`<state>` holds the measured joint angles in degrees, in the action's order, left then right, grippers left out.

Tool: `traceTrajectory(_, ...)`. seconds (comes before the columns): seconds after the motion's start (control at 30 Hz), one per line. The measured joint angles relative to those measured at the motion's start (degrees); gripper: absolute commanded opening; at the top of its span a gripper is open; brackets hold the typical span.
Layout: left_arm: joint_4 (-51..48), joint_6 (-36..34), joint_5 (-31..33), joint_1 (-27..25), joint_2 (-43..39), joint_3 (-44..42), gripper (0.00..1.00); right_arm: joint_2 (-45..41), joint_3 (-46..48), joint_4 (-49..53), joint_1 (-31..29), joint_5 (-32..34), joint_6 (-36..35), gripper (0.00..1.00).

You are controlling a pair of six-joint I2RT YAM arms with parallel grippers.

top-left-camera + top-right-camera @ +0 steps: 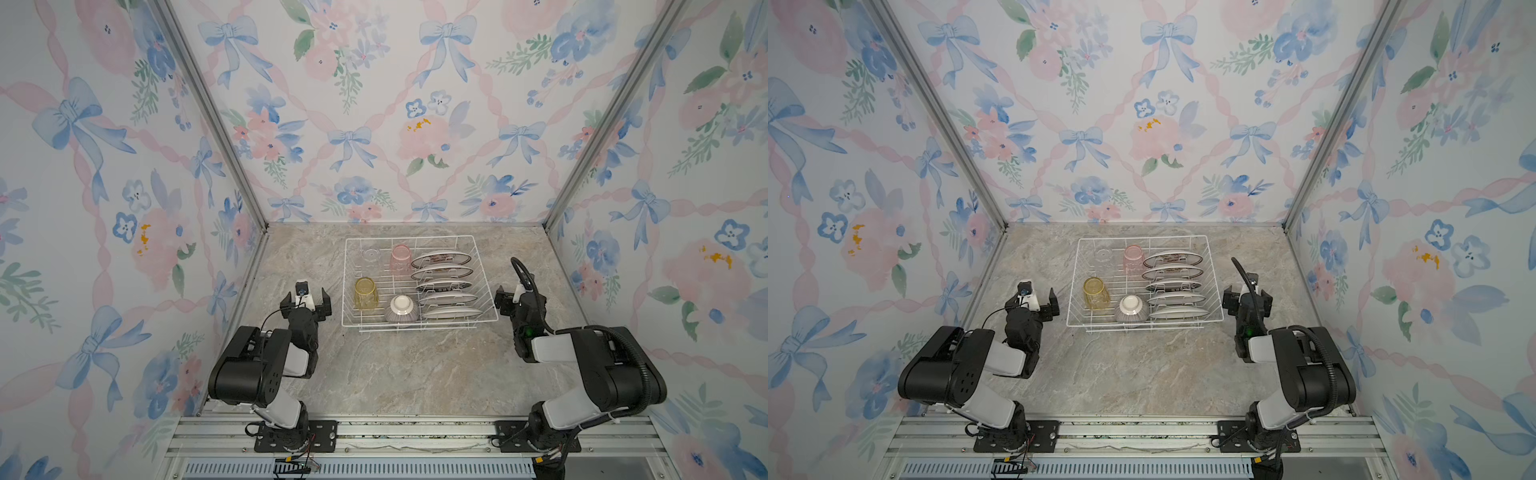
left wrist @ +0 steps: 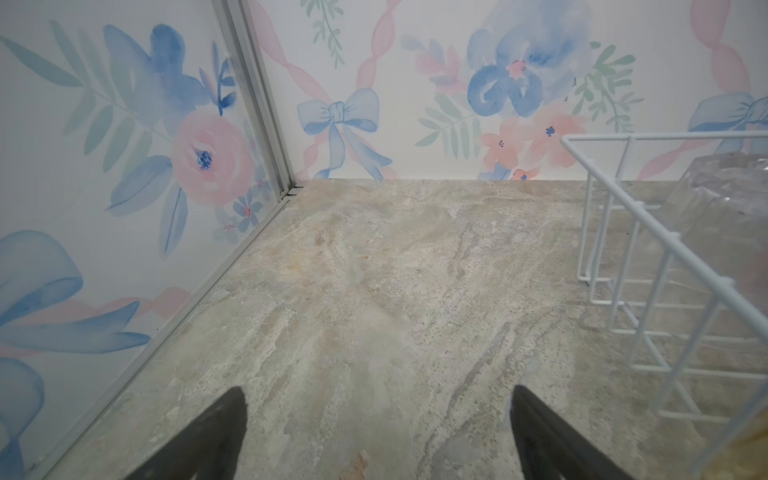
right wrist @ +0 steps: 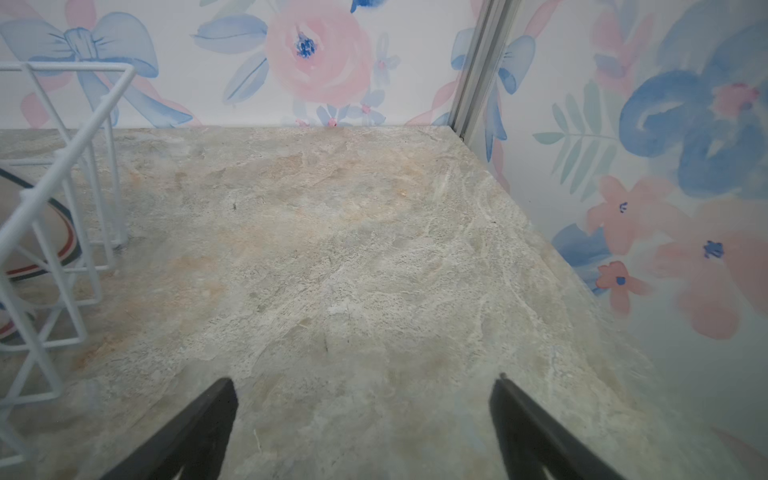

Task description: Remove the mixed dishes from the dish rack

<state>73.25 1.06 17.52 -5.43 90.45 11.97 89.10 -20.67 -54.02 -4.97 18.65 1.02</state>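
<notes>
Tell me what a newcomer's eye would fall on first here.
The white dish rack sits toward the back of the tabletop, loaded: five plates slotted along its right side, with a yellow tumbler, pink tumbler and upturned bowl beside them. The left gripper and right gripper flank it, jaws wide open and empty. Bow-and-flower wallpaper covers the walls.

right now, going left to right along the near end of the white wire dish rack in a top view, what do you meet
left end effector → yellow translucent tumbler → small purple-striped bowl → nearest white round plate → right end effector
</notes>
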Motion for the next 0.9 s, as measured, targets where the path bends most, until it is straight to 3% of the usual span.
traceTrajectory(0.53,-0.5,0.0,-1.9,1.0,0.0,0.4,0.98,0.0,0.0,0.0,0.0,-0.2,0.0,0.97)
traceTrajectory(0.77,-0.9,0.0,-3.6,1.0,0.0,0.6,0.77,0.0,0.0,0.0,0.0,-0.2,0.0,1.00)
traceTrajectory(0.9,-7.0,0.1,-3.4,1.0,-2.9,2.5,0.68,0.0,0.0,0.1,0.1,-0.3,0.1,0.96)
